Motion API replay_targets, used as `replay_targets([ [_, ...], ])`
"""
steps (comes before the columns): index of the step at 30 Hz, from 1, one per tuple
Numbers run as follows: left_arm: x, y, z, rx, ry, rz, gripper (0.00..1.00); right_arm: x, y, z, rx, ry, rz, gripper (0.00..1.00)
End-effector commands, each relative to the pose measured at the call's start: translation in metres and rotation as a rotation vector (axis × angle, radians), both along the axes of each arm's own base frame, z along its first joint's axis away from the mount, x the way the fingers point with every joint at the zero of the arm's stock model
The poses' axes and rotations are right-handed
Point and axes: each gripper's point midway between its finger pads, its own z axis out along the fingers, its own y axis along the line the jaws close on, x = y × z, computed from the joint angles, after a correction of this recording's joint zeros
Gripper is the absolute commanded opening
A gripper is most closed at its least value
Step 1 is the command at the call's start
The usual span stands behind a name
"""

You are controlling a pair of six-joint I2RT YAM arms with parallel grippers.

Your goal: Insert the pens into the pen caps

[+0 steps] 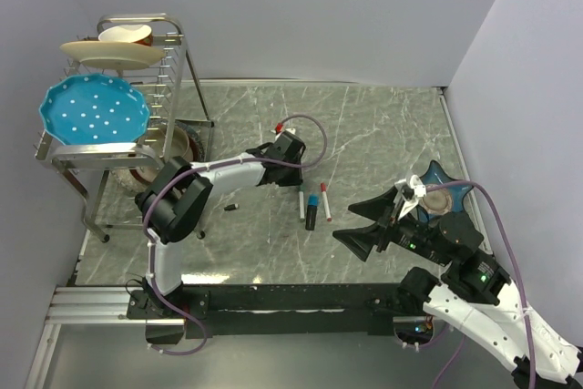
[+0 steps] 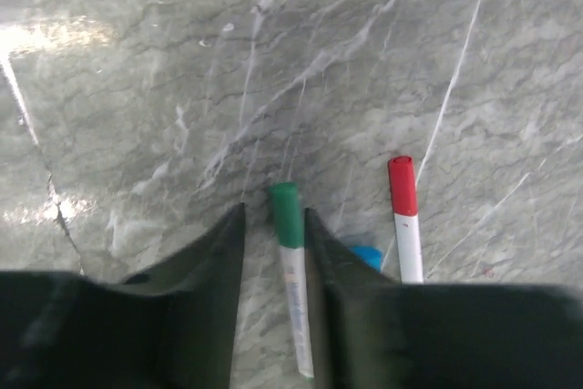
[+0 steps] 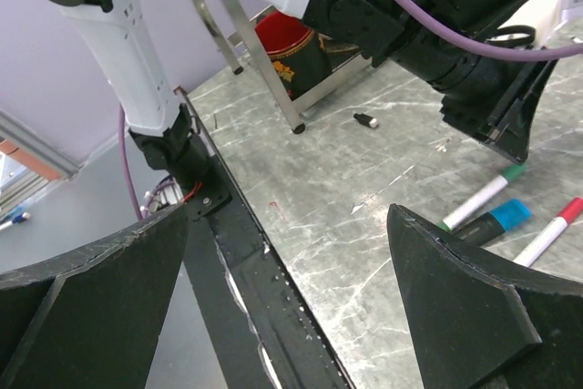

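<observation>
A thin white pen with a green cap [image 2: 290, 252] lies on the marble table and shows between the fingers of my left gripper [image 2: 273, 211]. The jaws are a little wider than the pen and hover just above it. It also shows in the top view [image 1: 301, 202]. Right of it lie the thick black pen with blue trim [image 1: 311, 214] and a white pen with a red cap [image 1: 325, 199]. A red cable plug sits on my left gripper [image 1: 297, 173]. A small black cap [image 1: 231, 208] lies to the left. My right gripper [image 1: 366, 221] is wide open and empty, raised off the table.
A metal dish rack [image 1: 178, 70] with a blue plate [image 1: 94, 109] and cream plates stands at the far left. A blue star-shaped holder with a cup [image 1: 437, 191] sits beside my right arm. The table's black front rail [image 3: 246, 261] runs under the right gripper.
</observation>
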Motion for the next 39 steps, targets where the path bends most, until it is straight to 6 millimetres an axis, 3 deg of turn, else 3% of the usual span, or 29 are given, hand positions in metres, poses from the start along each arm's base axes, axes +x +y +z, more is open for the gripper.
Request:
replay_targets([
  [1,0.027,-0.002,0.038,-0.032,-0.078,0.108,0.51,0.002,-0.008,0.012,0.019,-0.035,-0.036,0.97],
  [5,0.048,0.012,0.064,0.007,-0.148,0.24,0.64,0.001,-0.011,0.015,0.023,-0.035,-0.046,0.97],
  [9,0.073,0.036,0.079,0.087,-0.185,0.474,0.62,-0.001,-0.014,0.02,0.042,-0.044,-0.052,0.97],
  [16,0.116,0.036,0.089,0.179,-0.241,0.569,0.64,0.003,-0.013,0.014,0.028,-0.023,-0.067,0.97],
  [18,0.125,0.046,0.086,0.211,-0.247,0.622,0.63,0.003,-0.014,0.012,0.017,-0.015,-0.073,0.97],
  [30,0.188,0.054,0.05,0.184,-0.274,0.651,0.6,0.0,-0.017,0.016,0.023,-0.015,-0.075,0.96],
  [39,0.205,0.059,0.024,0.162,-0.269,0.636,0.61,0.007,-0.013,0.014,0.007,-0.014,-0.082,0.96],
])
